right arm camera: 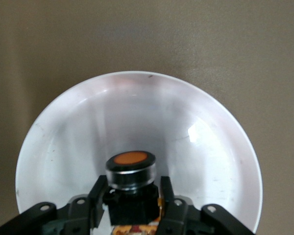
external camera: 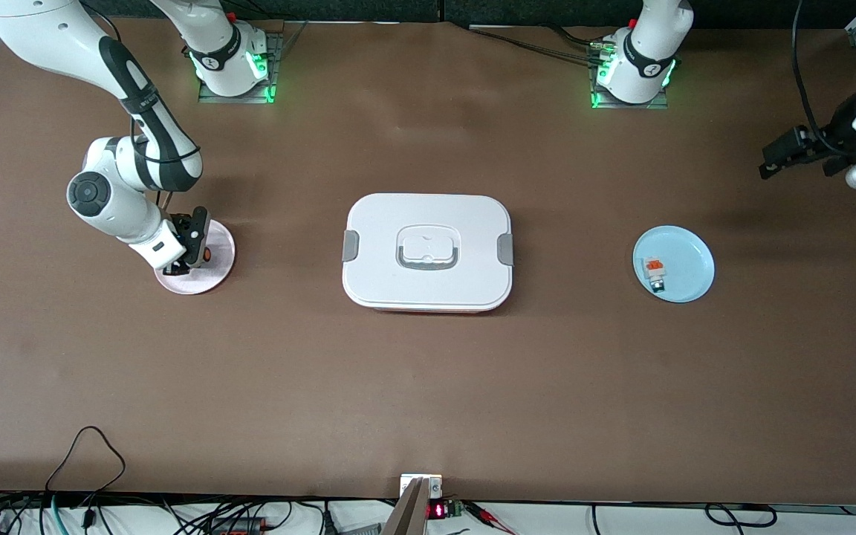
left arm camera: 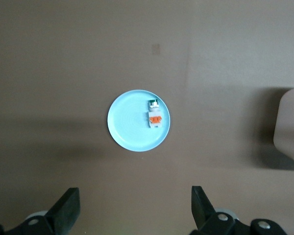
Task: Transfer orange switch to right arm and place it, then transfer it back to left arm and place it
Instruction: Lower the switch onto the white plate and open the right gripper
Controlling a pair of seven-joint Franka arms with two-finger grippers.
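Right hand (right arm camera: 132, 200): sitting low over the pink plate (external camera: 216, 269) at the right arm's end of the desk (external camera: 428, 386), its fingers (right arm camera: 99, 196) flanking the switch's black body; grip or gap, cannot tell.
Orange switch (right arm camera: 131, 170): lying on its side on that plate, between those fingers.
Left hand (left arm camera: 134, 215): waiting with fingers spread wide, hanging over the blue plate (left arm camera: 130, 132).
Box (external camera: 428, 251): lying mid-desk between the plates.

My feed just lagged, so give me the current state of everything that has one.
orange switch: between right gripper's fingers, over pink plate
right gripper: fingers flanking switch; grip or gap, cannot tell
left gripper: open, waiting high over blue plate
box: lid on
white-and-grey block: lying on blue plate
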